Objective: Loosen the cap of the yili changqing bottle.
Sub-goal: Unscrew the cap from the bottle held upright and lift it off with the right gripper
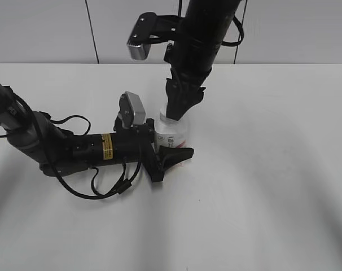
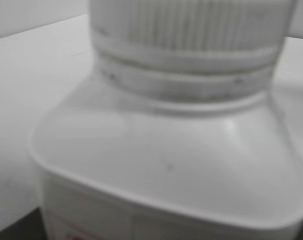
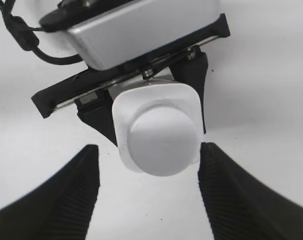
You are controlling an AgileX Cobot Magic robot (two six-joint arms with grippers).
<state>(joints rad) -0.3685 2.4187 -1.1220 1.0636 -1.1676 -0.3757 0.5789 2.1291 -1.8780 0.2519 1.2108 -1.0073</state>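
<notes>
Left arm (image 1: 75, 148) low — level, right arm (image 1: 202, 34) vertical — cap (image 3: 163, 140)

Blurred close-up of the bottle (image 2: 166, 170) shoulders, ribbed cap (image 2: 191, 25) at top edge

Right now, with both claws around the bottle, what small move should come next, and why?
Probably close the right claw on the cap. Its fingers straddle the cap from above with gaps on both sides, while the left claw brackets the bottle body, seemingly bracing it upright.
</notes>
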